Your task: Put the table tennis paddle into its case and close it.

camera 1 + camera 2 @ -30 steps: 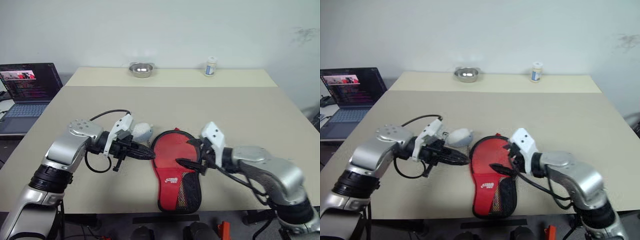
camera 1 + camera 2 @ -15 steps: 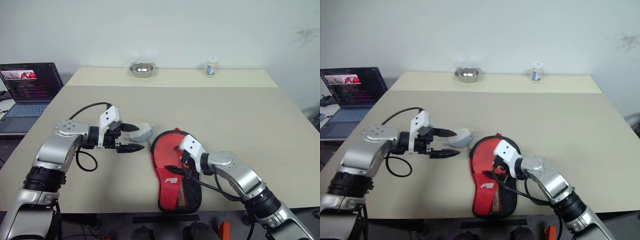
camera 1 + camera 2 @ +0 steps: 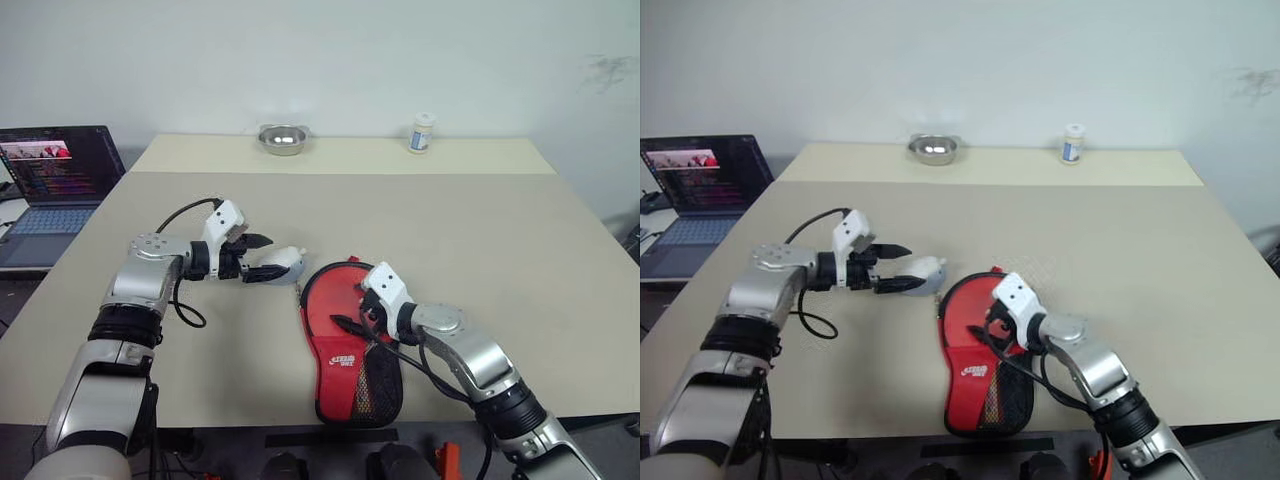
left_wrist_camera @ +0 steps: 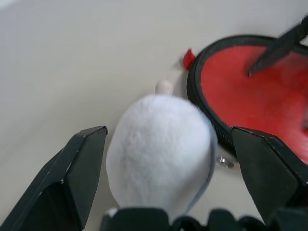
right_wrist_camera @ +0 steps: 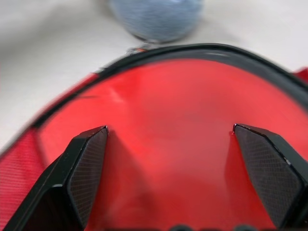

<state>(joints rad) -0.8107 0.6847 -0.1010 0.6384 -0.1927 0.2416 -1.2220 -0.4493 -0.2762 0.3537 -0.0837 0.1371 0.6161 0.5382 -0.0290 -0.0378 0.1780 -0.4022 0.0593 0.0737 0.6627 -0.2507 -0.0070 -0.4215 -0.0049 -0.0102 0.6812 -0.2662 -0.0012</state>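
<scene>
Two grippers: the left gripper (image 3: 258, 258) stands wide apart around a white fluffy ball (image 3: 283, 263), holding nothing; the right gripper (image 3: 352, 312) is spread wide over the red face of the case (image 3: 350, 345), also empty.
Case place: flat on the desk (image 3: 480, 230), near the front edge, a little right of the middle, round end away from the robot.
Case look: paddle-shaped red pouch with black edging, white logo and black mesh at its narrow end; the zip (image 4: 222, 161) runs around the rim.
Paddle: I cannot tell whether it is inside the case.
Risk: the left fingers could close on the ball instead of the zip pull, since the ball lies just beside the rim.
Risk: the right gripper pressing unevenly could slide the soft case toward the front edge.
</scene>
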